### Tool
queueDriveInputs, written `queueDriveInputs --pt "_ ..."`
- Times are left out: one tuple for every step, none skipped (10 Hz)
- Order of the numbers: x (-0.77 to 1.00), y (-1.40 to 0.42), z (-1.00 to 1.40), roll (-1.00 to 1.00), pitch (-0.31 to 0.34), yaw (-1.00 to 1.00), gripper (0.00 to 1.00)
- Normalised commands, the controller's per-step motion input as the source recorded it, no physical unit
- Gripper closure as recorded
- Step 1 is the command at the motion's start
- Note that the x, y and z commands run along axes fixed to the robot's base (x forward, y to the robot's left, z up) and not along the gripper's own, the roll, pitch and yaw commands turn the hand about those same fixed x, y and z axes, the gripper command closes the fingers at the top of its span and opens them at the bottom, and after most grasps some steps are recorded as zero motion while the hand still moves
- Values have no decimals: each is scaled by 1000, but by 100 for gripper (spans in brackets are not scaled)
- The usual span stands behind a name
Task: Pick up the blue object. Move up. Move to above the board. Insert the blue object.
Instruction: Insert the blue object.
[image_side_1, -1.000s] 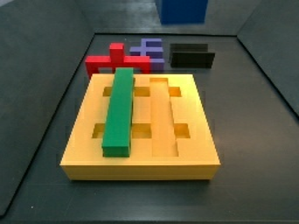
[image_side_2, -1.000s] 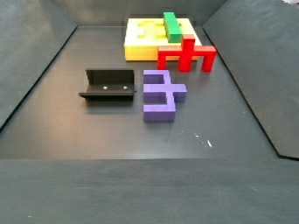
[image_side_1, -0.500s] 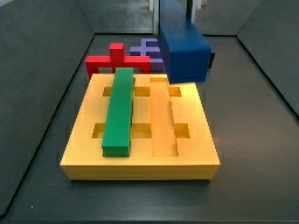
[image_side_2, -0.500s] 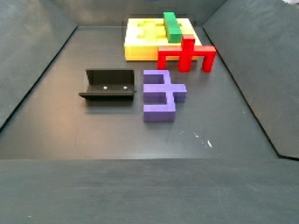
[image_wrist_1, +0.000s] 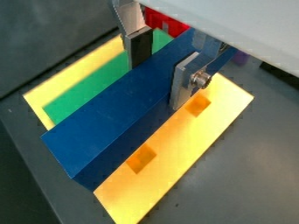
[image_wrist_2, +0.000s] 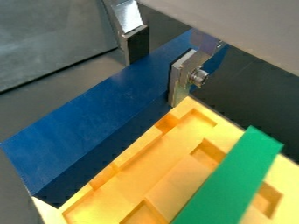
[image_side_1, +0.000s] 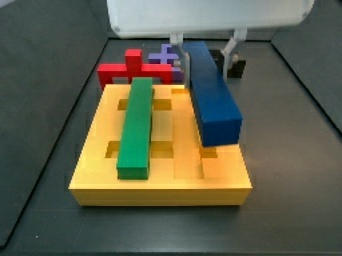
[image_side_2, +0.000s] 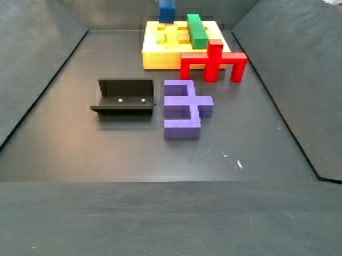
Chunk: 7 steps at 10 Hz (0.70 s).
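Observation:
My gripper is shut on the blue object, a long deep-blue bar, near its far end. It holds the bar lengthwise over the right part of the yellow board, parallel to the green bar lying in a groove. In both wrist views the gripper clamps the blue bar with the board below it. I cannot tell whether the bar touches the board. In a side view only the bar's end shows over the board.
A red block and a purple stepped block lie behind the board. The dark fixture stands at the back right. They also show in a side view: the red block, purple block and fixture. Grey walls enclose the floor.
The gripper has come down from above with the blue bar. The bar has gone from high at the back to being held lower over the board's right side.

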Motion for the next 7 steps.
queueDriveInputs --pt "123 0 -554 296 -51 94 100" --pt "0 0 -506 251 -51 3 100" --pt "-120 0 -366 144 -131 0 100" --pt "-117 0 -297 67 -103 0 100" --pt "-146 0 -260 103 -109 0 100" --pt "-169 0 -209 66 -107 14 100" --pt "-169 0 -203 10 -101 20 100"
